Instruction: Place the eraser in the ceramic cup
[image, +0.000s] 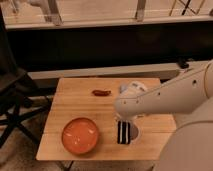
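The end effector (123, 133) hangs at the ceramic cup (135, 132) mouth.

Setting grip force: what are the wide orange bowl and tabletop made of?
The wide orange bowl looks like smooth plastic or glazed ceramic: even colour, soft sheen. The tabletop looks like pale wood: plank seams. The gripper hangs over the small white cup.

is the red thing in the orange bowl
No, the red thing lies on the table, up-left of the gripper at the ceramic cup.
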